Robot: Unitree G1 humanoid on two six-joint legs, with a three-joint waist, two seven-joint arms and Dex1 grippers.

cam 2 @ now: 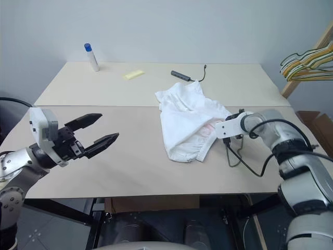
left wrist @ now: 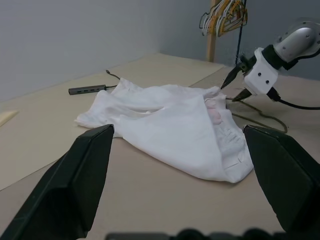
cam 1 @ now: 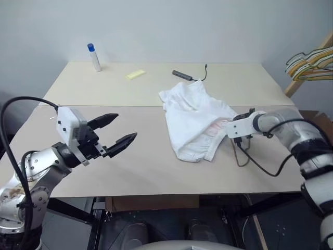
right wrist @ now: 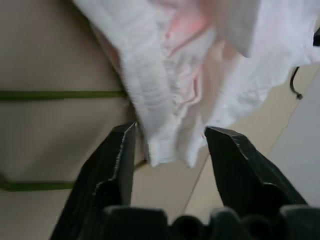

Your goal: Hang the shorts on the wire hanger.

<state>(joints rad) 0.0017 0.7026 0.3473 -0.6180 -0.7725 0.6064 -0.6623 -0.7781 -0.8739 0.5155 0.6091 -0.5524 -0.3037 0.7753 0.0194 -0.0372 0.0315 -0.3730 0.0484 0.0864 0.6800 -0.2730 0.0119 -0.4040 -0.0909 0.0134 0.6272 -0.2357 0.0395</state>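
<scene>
Pale beige table [cam 1: 130,166] of two boards set against a grey wall; the shorts [cam 1: 195,122] lie crumpled right of centre across the seam, gathered waistband toward the near edge, pink tint at the middle; the wire hanger [cam 1: 240,156] lies flat on the table beside the shorts' right side, largely hidden by the arm; right gripper [left wrist: 235,85] is just beside the shorts' right edge, its fingers apart and empty; left gripper [cam 1: 120,131] hovers over the near left of the table, fingers spread wide, holding nothing; far board: blue-capped marker [cam 1: 94,57] upright, yellow slip [cam 1: 135,74], dark bar-shaped hub with cable [cam 1: 183,75]; coloured hangers [cam 1: 312,61] at far right.
</scene>
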